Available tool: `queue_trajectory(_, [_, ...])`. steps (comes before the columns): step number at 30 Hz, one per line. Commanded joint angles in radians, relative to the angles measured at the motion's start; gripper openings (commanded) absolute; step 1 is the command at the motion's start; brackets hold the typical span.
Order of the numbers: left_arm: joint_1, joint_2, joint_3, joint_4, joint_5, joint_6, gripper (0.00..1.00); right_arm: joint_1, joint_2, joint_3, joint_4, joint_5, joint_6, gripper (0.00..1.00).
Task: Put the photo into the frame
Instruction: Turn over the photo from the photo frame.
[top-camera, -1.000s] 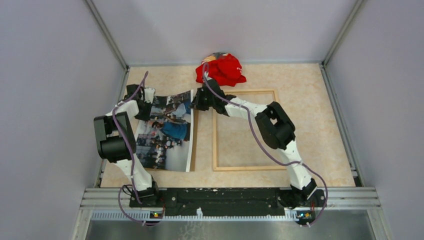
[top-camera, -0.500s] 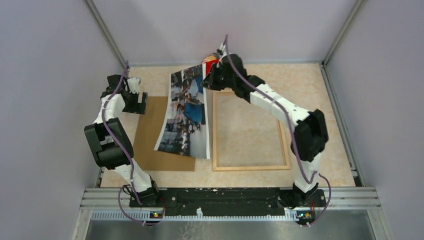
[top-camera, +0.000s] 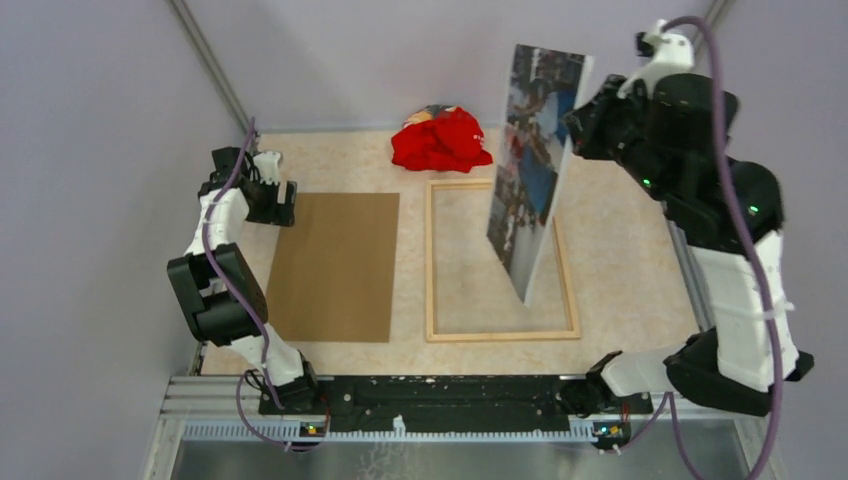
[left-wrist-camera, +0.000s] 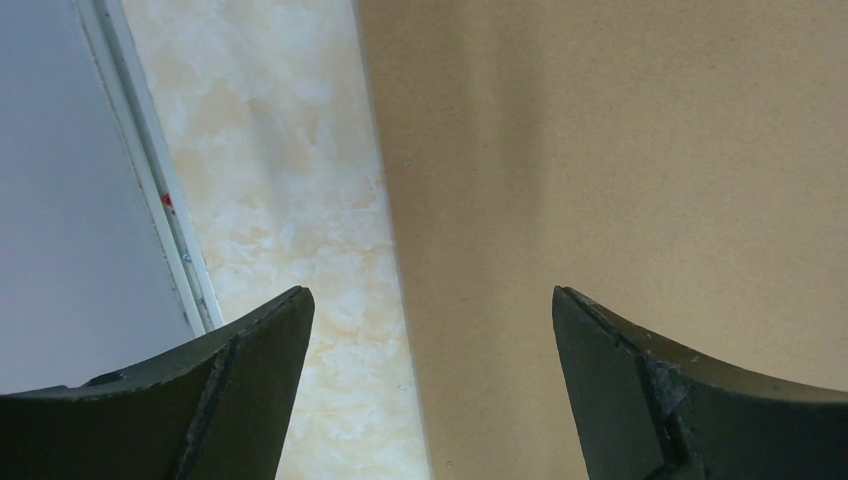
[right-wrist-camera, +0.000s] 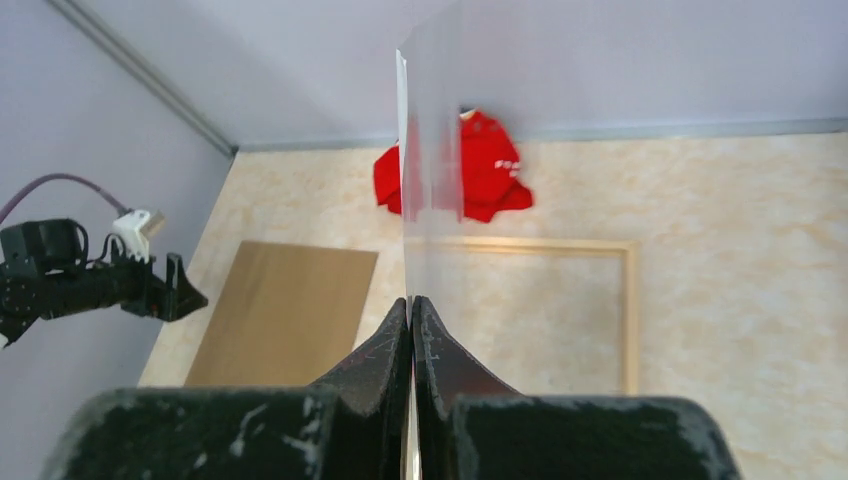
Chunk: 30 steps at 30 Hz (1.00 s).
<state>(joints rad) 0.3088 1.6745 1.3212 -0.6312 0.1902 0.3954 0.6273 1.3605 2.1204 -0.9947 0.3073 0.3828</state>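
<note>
Photo (top-camera: 528, 170) hangs upright in the air, its top edge clamped between the right jaws, which are shut tight on it. Its lower corner dangles over the frame (top-camera: 431, 262), which lies flat on the tabletop (top-camera: 620, 260). The left jaws stand wide apart, holding nothing, above the far left edge of the brown backing board (top-camera: 335, 265). A red cloth (top-camera: 440, 140) lies beyond the frame.

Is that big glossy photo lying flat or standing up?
Standing up: the glossy colour photo hangs nearly upright over the light-wood rectangular frame, one edge pinched by the shut right tool.
</note>
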Motion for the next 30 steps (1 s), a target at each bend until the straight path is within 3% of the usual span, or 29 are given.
queue_trajectory(1, [-0.002, -0.022, 0.006, -0.009, 0.063, -0.005, 0.95, 0.000, -0.006, 0.118, -0.280, 0.152, -0.081, 0.00])
queue_trajectory(5, [-0.002, -0.029, -0.004, -0.019, 0.069, 0.000, 0.95, 0.015, 0.041, 0.078, -0.275, 0.073, -0.062, 0.00])
queue_trajectory(9, [-0.001, -0.043, -0.026, -0.015, 0.070, 0.008, 0.94, 0.164, 0.166, 0.018, -0.248, 0.146, -0.026, 0.00])
queue_trajectory(13, [-0.001, -0.047, -0.040, -0.013, 0.069, 0.008, 0.94, 0.217, 0.296, -0.042, -0.165, 0.159, 0.047, 0.00])
queue_trajectory(21, [-0.001, -0.051, -0.045, -0.018, 0.062, 0.014, 0.92, 0.207, 0.428, -0.223, 0.086, 0.249, 0.309, 0.00])
queue_trajectory(30, [-0.002, -0.055, -0.072, -0.008, 0.052, 0.028, 0.92, 0.100, 0.510, -0.310, 0.147, 0.215, 0.609, 0.00])
